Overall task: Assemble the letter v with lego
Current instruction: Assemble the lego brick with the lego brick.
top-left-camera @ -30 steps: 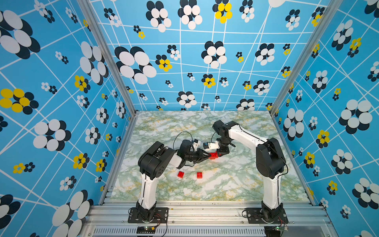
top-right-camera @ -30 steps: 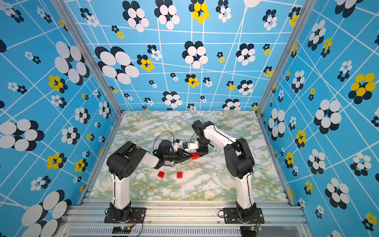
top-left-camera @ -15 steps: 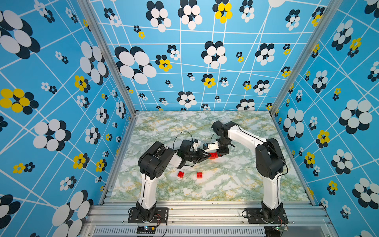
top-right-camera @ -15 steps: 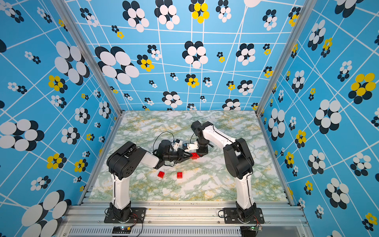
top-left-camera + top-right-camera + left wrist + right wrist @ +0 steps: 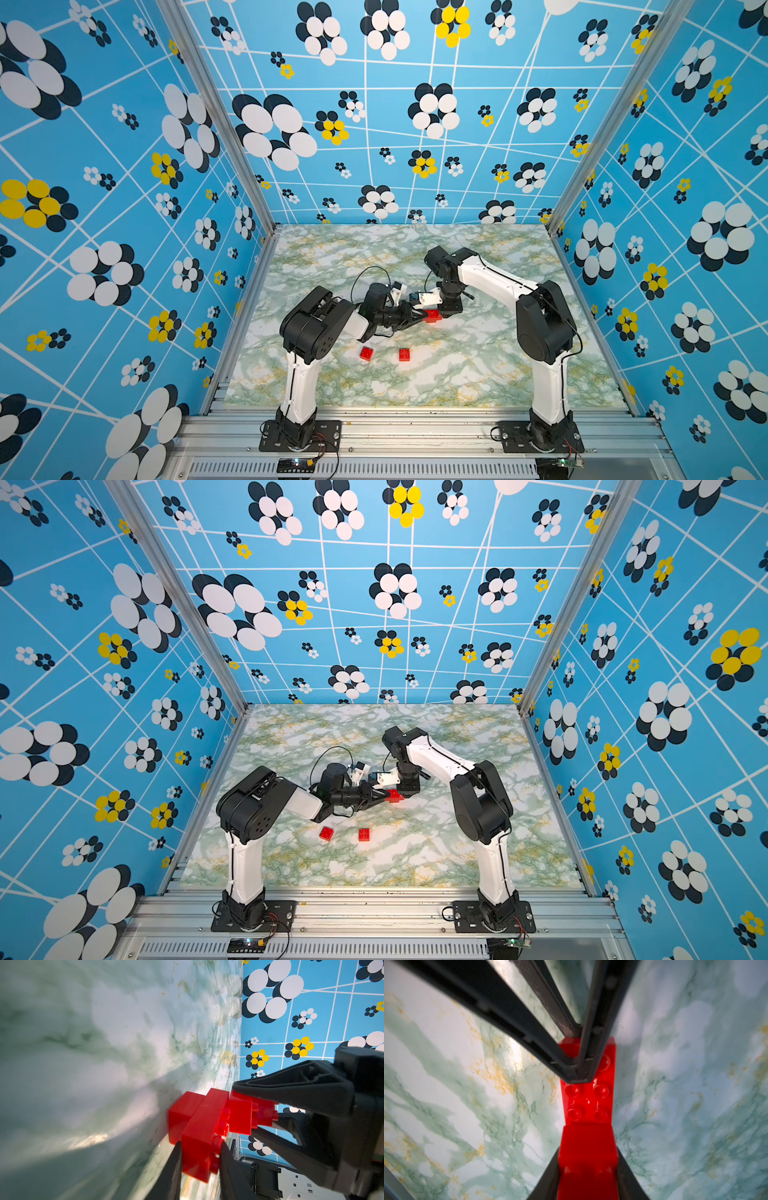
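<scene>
Both were clamped: left gripper (image 5: 201,1147) on the long brick (image 5: 204,1126), right gripper (image 5: 243,1108) on a short brick (image 5: 240,1116); I judged a square, steady press would seat it.

Left arm (image 5: 316,328) is folded low, its forearm reaching out flat toward the right end effector (image 5: 435,312). The left end effector (image 5: 420,318) lies almost level, jaws pinched in tight. Right arm (image 5: 494,280) arches high over from its base, wrist (image 5: 451,293) bent steeply down, so its end effector points downward with jaws drawn in narrow too. The two sets of fingertips sit just beside each other, roughly at right angles.
</scene>
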`<state>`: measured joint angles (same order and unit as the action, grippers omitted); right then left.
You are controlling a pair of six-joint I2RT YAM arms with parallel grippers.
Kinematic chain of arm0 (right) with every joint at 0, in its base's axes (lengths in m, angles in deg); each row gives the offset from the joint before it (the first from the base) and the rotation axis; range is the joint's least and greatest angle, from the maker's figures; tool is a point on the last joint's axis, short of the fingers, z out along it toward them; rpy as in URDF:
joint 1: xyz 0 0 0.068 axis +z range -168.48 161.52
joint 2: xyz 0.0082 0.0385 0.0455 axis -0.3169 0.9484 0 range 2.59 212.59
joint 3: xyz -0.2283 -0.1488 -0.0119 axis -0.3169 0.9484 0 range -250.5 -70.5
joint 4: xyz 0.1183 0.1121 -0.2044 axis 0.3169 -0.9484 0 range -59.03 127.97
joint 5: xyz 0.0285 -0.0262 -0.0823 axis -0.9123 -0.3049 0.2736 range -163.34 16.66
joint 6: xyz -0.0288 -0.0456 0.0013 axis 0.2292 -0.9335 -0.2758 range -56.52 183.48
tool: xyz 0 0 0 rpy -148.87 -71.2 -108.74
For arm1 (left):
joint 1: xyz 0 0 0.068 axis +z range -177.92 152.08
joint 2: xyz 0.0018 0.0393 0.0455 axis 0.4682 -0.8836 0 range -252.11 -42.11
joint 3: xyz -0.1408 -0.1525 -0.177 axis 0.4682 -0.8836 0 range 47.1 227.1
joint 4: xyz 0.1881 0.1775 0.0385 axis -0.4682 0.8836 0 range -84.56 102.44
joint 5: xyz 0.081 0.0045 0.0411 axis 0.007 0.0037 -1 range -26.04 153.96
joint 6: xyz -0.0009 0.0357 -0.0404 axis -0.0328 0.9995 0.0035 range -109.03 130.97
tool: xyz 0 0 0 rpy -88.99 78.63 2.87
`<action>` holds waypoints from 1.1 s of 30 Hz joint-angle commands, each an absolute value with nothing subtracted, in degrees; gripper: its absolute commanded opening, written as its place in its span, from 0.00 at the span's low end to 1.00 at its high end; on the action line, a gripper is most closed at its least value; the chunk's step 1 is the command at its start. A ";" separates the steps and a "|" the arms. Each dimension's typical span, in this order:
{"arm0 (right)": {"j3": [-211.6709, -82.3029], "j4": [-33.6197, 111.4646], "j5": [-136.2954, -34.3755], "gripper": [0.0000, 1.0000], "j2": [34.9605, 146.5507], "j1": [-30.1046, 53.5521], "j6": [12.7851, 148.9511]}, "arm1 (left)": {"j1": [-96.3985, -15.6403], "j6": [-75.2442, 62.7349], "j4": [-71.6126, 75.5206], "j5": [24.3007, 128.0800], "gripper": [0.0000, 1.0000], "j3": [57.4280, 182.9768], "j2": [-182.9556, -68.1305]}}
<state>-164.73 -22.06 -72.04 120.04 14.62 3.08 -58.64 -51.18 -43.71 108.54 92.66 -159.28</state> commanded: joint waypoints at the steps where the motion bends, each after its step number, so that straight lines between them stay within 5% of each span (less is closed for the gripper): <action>1: -165.49 -26.36 -68.81 0.00 121.33 14.83 4.45 | -58.51 -50.51 -42.59 108.03 0.29 92.80 -161.20; 33: -162.69 -22.39 -68.92 0.00 117.82 15.98 9.52 | -58.51 -50.90 -43.32 108.04 0.28 92.63 -161.54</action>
